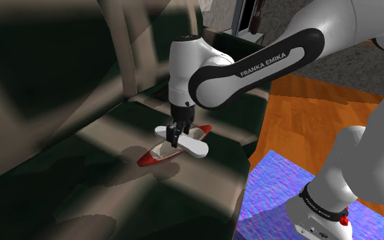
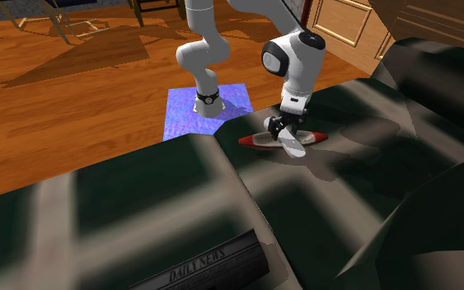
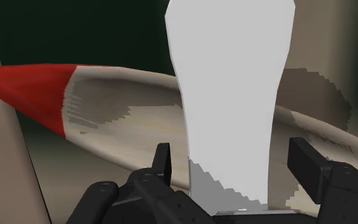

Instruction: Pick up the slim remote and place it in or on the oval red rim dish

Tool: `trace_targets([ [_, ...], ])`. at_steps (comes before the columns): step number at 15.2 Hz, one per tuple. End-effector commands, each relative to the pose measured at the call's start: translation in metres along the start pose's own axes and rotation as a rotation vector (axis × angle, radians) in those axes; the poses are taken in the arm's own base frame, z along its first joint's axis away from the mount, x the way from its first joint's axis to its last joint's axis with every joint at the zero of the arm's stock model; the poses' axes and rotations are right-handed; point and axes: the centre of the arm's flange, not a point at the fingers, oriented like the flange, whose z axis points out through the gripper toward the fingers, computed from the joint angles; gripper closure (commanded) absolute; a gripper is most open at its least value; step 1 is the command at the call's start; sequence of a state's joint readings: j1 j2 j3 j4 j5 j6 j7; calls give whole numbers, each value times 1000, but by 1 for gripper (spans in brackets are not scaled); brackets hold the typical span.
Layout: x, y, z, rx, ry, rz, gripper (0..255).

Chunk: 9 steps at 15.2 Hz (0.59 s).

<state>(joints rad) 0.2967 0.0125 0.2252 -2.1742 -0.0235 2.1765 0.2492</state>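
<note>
A slim white remote point(image 1: 187, 142) lies crosswise over the oval dish point(image 1: 153, 157), a pale shallow dish with red tips, on a dark green and tan cushion. My gripper point(image 1: 177, 136) hangs straight down over the remote's middle. In the wrist view the remote point(image 3: 231, 95) runs between my two fingers point(image 3: 165, 162), with a thin gap on each side, so the gripper point(image 3: 238, 158) is open and not clasping it. The dish point(image 3: 107, 108) spreads beneath the remote, its red tip point(image 3: 31, 89) to one side. From the second exterior view the remote point(image 2: 293, 148) sits across the dish point(image 2: 252, 140) under the gripper point(image 2: 281, 133).
The cushion's front edge point(image 1: 245, 170) drops to a wooden floor point(image 1: 306, 109). A blue-purple mat point(image 2: 185, 115) lies under the stand. A rolled newspaper point(image 2: 213, 268) rests on the near cushion in the second exterior view. A raised backrest point(image 1: 61, 61) stands behind the dish.
</note>
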Motion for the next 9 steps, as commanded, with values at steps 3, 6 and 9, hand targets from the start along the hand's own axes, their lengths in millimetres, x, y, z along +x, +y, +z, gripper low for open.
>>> trace_targets([
  [3, 0, 0, 0, 0, 0, 0, 0],
  [6, 0, 0, -13, 0, 0, 0, 0],
  [9, 0, 0, -50, 0, 0, 0, 0],
])
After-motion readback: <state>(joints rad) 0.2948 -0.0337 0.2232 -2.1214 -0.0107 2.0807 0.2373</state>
